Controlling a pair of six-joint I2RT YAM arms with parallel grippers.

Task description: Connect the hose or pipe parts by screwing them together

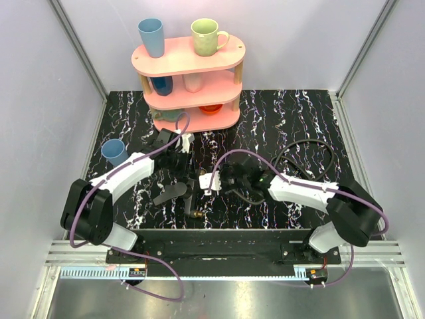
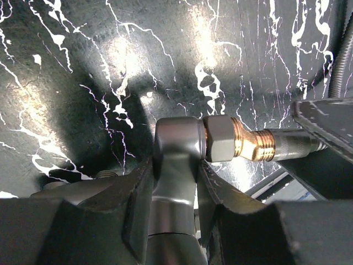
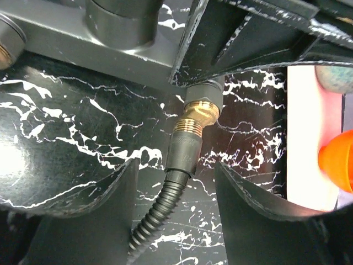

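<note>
My left gripper point(image 1: 179, 159) point(image 2: 174, 171) is shut on the neck of the dark-grey nozzle piece point(image 2: 175, 149). The nozzle's brass connector point(image 2: 248, 144) sticks out to the right and meets the hose's dark end collar point(image 2: 295, 144). In the right wrist view the same brass thread point(image 3: 196, 118) sits in the collar point(image 3: 186, 148), and the ribbed black hose point(image 3: 157, 212) trails down from it. My right gripper point(image 1: 229, 178) point(image 3: 176, 165) is open, a finger on each side of the collar with a gap on both sides. The hose point(image 1: 312, 147) loops over the right of the table.
A pink three-tier shelf point(image 1: 192, 63) with cups and bowls stands at the back centre. On the table at the left is a blue cup point(image 1: 114, 151). An orange bowl point(image 3: 339, 160) on the shelf shows at the right wrist view's edge. Pale walls close the sides.
</note>
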